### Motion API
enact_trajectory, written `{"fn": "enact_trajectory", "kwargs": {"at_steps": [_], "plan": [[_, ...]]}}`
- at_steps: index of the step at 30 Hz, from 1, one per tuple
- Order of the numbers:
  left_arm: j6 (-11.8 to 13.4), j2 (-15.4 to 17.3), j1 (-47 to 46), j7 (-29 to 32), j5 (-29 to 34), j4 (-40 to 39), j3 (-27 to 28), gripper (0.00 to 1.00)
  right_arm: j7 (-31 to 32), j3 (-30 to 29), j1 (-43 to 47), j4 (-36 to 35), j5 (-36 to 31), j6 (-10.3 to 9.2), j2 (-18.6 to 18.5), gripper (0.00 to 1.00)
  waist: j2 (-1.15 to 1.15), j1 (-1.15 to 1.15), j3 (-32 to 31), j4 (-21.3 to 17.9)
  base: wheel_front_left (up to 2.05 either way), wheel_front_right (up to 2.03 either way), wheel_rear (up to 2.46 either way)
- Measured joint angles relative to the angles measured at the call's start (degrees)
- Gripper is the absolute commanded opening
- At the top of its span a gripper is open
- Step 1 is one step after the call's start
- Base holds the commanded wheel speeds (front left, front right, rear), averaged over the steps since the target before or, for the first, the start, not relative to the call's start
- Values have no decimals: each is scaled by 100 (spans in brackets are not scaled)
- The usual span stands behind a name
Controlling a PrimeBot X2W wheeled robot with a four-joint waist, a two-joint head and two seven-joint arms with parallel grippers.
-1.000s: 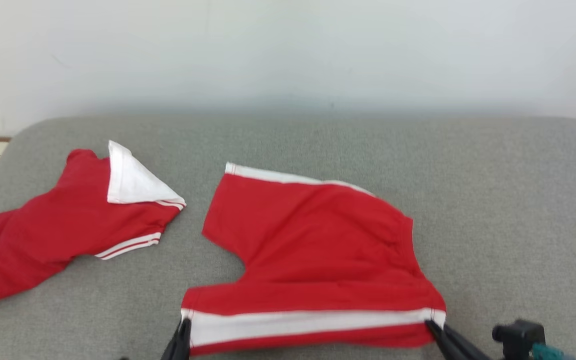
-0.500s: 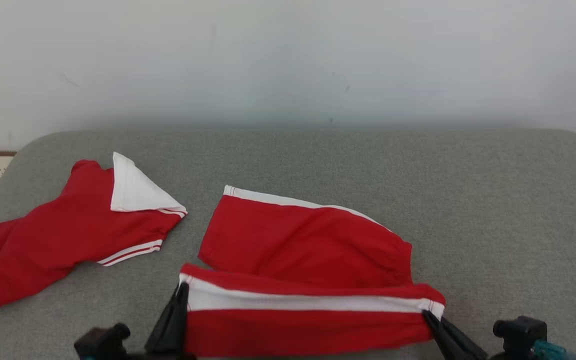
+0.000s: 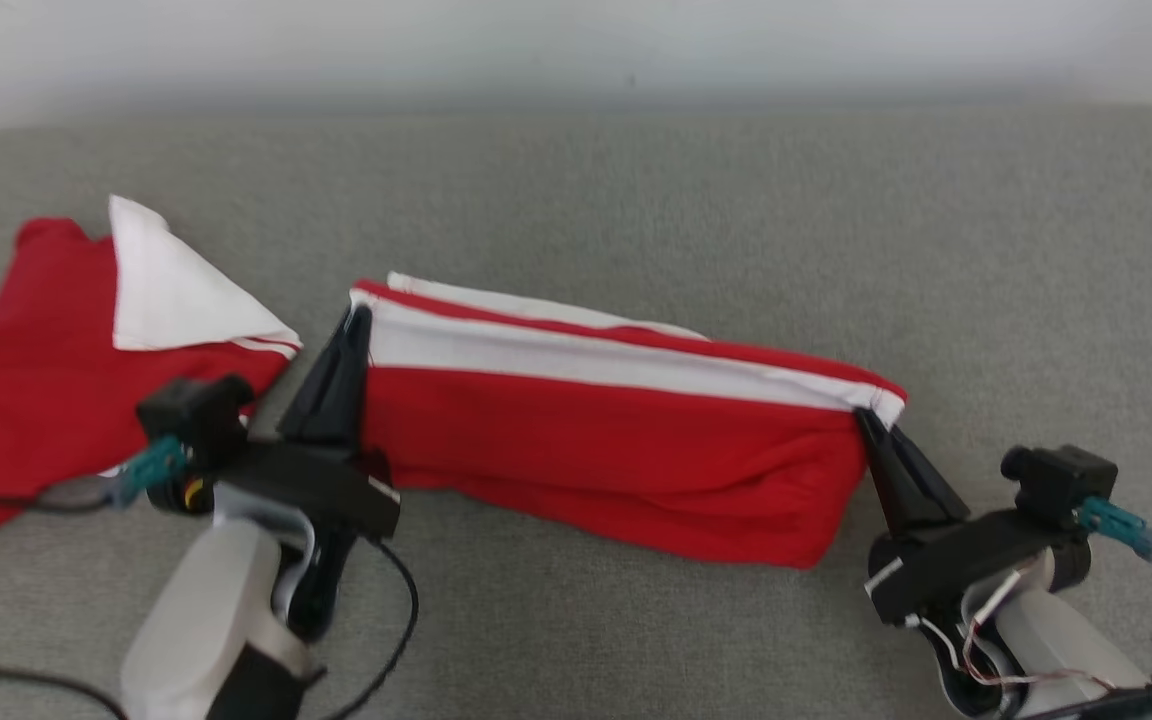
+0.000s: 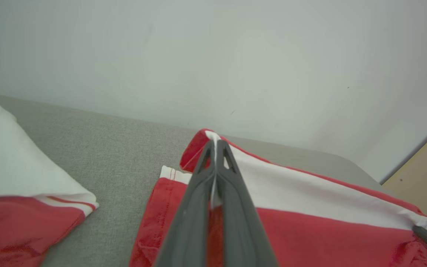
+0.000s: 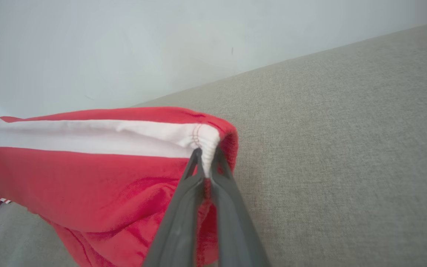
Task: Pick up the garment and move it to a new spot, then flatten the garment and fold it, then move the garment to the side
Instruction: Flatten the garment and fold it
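Lifted and folded over since before, the soft, light, floppy red shorts (image 3: 616,450) lie mid grey table (image 3: 736,200), with left fingers (image 3: 336,380) and right fingers (image 3: 896,470) pinching the striped edge's two corners, the best places to hold.

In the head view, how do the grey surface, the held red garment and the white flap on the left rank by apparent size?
Largest: grey surface.
Then the held red garment.
Smallest: white flap.
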Motion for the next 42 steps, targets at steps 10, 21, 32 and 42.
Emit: {"fn": "enact_trajectory", "kwargs": {"at_steps": [10, 21, 32, 42], "plan": [[1, 136, -1314, 0, 614, 1482, 97, 0, 0, 199, -550, 163, -4, -1, 436, 0, 0, 0, 850, -296, 0, 0, 0], [7, 41, -1544, 0, 1010, 1885, 421, 100, 0, -222, -531, 196, -359, 0, 680, 100, 0, -1, 1070, -601, 0, 0, 0], [15, -114, -976, 0, 1195, 1798, 783, 100, 0, -1713, 189, -222, -1842, 0, 958, 100, 0, -2, 645, -515, 0, 0, 0], [45, -167, -659, 0, 1111, 2415, 873, 100, 0, -2806, 780, -521, -2793, -1, 1474, 100, 0, -3, 326, -454, 0, 0, 0]]}}
